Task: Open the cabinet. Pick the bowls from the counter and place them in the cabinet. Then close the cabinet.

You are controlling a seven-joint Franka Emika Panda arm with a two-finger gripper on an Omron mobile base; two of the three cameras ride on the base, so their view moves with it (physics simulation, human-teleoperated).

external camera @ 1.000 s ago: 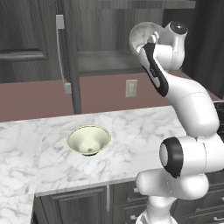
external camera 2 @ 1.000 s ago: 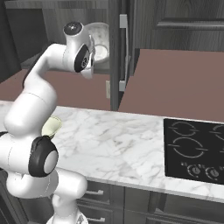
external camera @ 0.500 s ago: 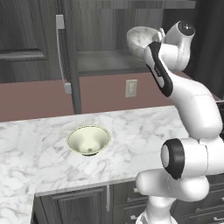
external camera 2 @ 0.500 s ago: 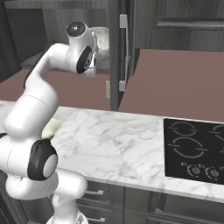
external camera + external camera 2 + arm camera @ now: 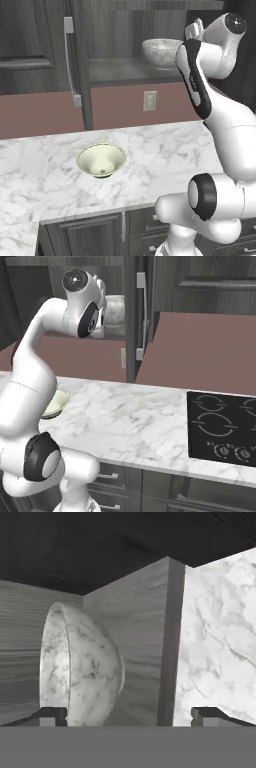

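My hand (image 5: 128, 716) is spread apart, marbled bowl (image 5: 162, 52) shelved in the cabinet (image 5: 131, 71); next I fetch the cream bowl (image 5: 101, 160) at 9 o'clock on the bench (image 5: 165, 162).

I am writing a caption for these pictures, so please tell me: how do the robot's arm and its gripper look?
The arm is glossy white, made of rounded tube-like segments with dark grey to black round caps at the joints, and a dark strip runs along one upper segment. No loose cables show. The gripper has two small dark, blocky fingertips.
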